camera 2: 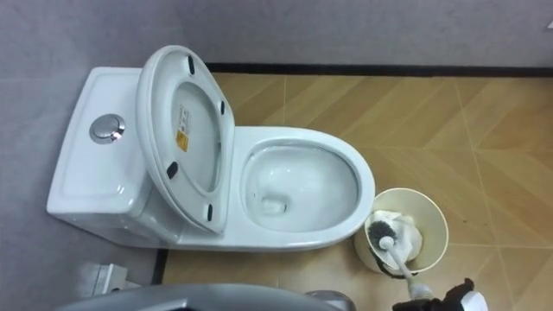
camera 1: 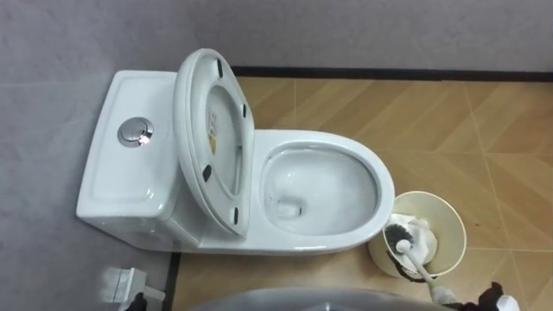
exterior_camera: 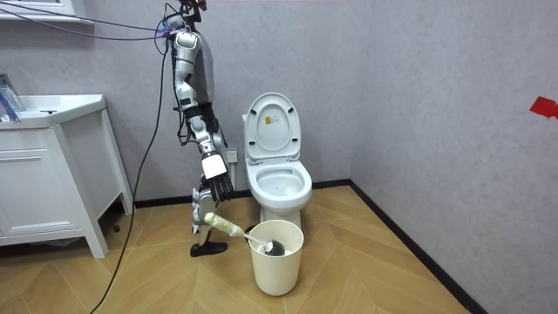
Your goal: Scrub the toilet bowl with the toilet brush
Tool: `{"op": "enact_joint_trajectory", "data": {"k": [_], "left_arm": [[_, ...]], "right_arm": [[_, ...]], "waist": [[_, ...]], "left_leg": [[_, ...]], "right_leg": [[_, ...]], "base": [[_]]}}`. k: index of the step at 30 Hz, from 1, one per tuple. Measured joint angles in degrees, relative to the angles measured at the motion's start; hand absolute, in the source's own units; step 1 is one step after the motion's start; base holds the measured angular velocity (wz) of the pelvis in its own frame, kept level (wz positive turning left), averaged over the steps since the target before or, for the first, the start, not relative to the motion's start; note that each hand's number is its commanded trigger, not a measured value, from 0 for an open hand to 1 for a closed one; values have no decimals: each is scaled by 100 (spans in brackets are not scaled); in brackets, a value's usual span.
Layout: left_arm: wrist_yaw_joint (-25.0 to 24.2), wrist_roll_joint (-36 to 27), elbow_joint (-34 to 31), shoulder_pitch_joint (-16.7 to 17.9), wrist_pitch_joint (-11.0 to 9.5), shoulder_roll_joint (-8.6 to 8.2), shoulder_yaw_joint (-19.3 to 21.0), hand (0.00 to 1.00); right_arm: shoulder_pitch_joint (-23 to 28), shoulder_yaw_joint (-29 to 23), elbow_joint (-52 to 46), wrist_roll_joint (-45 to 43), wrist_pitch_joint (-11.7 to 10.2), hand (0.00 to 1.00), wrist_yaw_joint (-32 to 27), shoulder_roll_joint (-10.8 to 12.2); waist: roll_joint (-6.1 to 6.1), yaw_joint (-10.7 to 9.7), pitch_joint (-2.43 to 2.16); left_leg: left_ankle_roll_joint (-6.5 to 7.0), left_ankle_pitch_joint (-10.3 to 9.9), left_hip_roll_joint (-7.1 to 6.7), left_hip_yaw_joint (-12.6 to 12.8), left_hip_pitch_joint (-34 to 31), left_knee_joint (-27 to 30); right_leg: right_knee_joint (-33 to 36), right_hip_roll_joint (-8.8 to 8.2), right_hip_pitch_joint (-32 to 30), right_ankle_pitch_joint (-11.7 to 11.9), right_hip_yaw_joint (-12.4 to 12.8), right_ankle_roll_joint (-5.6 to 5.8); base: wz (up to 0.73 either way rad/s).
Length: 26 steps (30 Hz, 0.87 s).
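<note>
Right hand (camera 1: 496,301) low at the right edge, dark fingers open just above the end of the brush (camera 1: 416,260) handle. Just ahead and left of the hand, bristle head down inside the bucket (camera 1: 448,216), handle slanting up over the rim toward the fingers. Farther left, touching or just beside the bucket, toilet (camera 1: 381,186) bowl. Beyond it, lid (camera 1: 203,112) raised against the tank (camera 1: 121,186), flush button (camera 1: 136,131) farthest off.
</note>
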Motion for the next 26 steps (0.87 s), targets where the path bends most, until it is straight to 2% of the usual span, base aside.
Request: {"op": "enact_joint_trajectory", "data": {"k": [4,6,15,21,26], "left_arm": [[-1,58,-1,16,5,-2,10,0],[-3,280,-1,38,94,-9,8,0],[-62,393,7,76,440,-20,24,0],[-211,449,7,37,641,-28,23,0],[-280,449,10,30,773,-34,23,0]], "right_arm": [[-20,35,303,22,29,0,276,-1],[-51,37,574,24,180,0,584,-1],[-60,39,1308,272,819,0,1970,-2],[-79,321,1498,285,1167,0,2855,0],[-123,434,1604,277,1384,0,3269,0]], "waist": [[-4,-6,2],[-7,-10,3],[-47,-7,-1],[-153,-14,18],[-174,-8,17]], "left_leg": [[0,0,-5,-40,-16,3],[0,0,-2,-41,-11,9],[0,0,-11,-119,66,12],[0,-2,-15,-212,98,16],[-1,-8,12,-236,98,15]], "right_leg": [[-49,1,28,6,-31,3],[-48,-1,40,7,-52,1],[-63,-20,152,-1,-126,-2],[-61,-18,208,-5,-142,1],[-50,-13,216,-1,-152,2]], "base": [[6],[0],[4],[5],[0]]}}
